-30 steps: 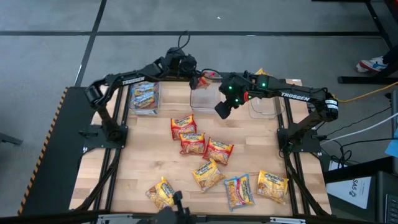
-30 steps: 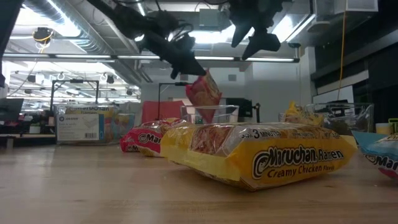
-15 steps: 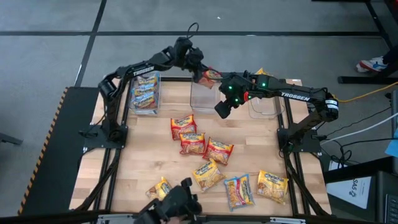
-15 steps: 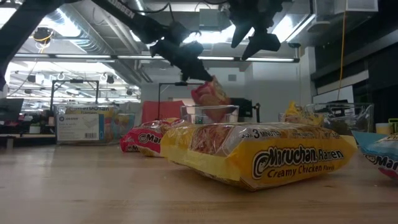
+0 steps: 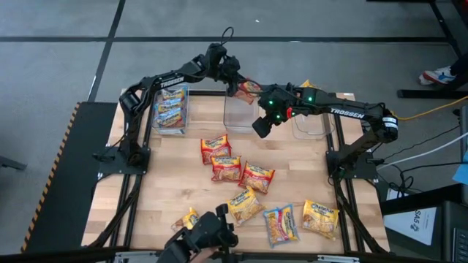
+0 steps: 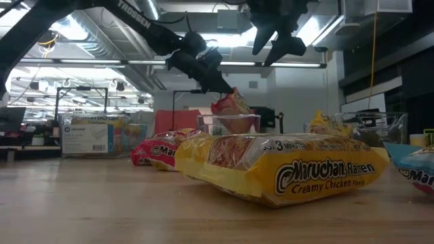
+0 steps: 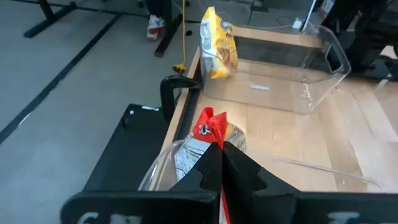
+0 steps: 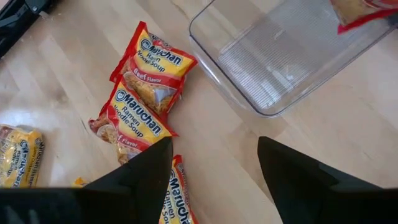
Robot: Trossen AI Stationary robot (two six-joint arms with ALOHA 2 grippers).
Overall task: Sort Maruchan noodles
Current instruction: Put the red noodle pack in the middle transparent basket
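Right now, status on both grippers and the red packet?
Left gripper shut on red noodle packet, above the middle clear bin. Right gripper open, empty, hovering beside that bin. Nothing in the way.

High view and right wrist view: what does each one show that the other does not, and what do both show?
Only the high view shows the left end effector shut on a red packet above the middle clear bin, the left bin with blue packets, and the yellow packets near the front edge.

Only the right wrist view shows the Beef Flavor print on the red packets.

Both show the open right end effector, that middle bin and the red packets lying on the wooden table.
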